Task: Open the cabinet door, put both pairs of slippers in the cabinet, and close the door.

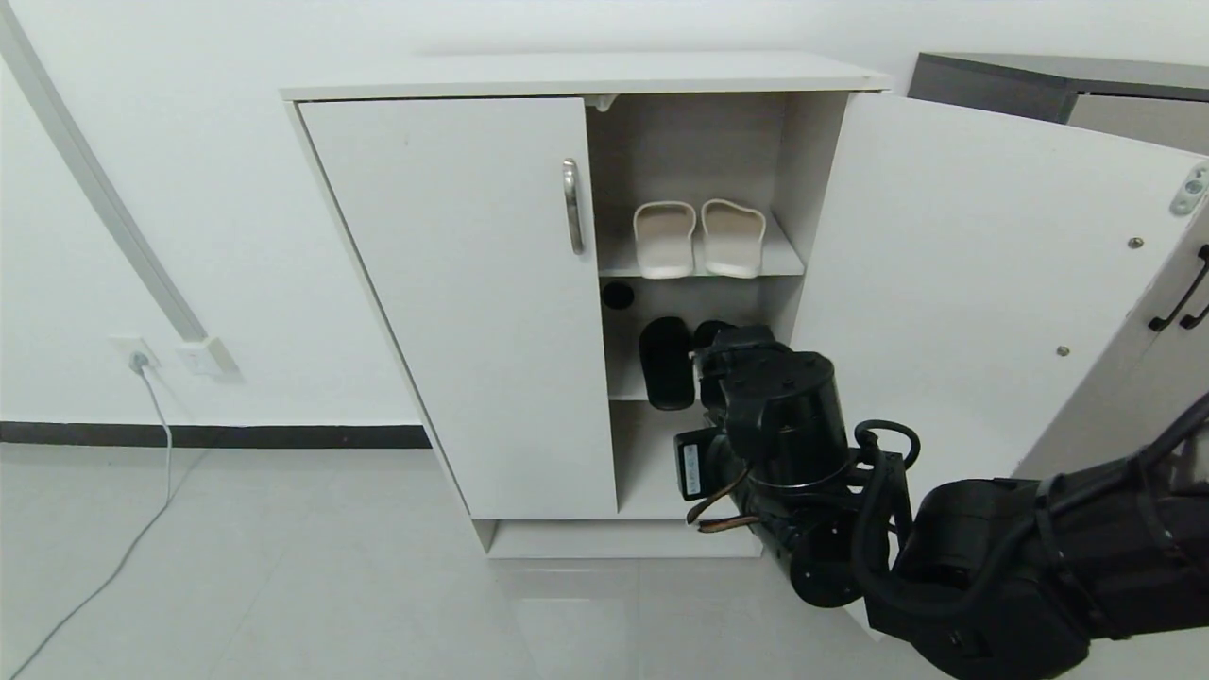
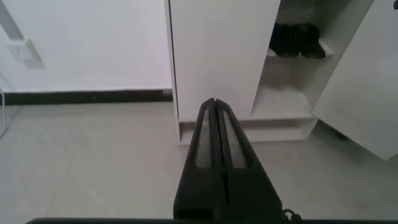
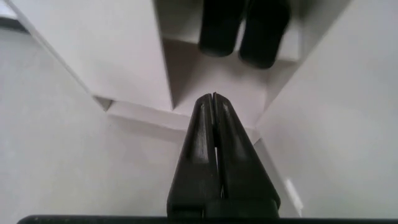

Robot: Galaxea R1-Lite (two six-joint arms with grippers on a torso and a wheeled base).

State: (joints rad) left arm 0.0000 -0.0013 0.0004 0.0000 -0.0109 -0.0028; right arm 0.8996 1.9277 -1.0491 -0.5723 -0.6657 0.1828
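The cabinet (image 1: 586,71) stood with its right door (image 1: 945,283) swung wide and its left door (image 1: 453,302) shut, leaving the right-hand compartment open to reach. Inside the cabinet the white slippers (image 1: 699,238) sat on the upper shelf and the black slippers (image 1: 667,364) on the shelf below, so seemingly only the closing was left. The right end effector (image 3: 214,98) hung just before the cabinet's black pair, fingers pressed together on nothing, free for the door; the left end effector (image 2: 214,102), likewise together and empty, hung back from the cabinet's base.
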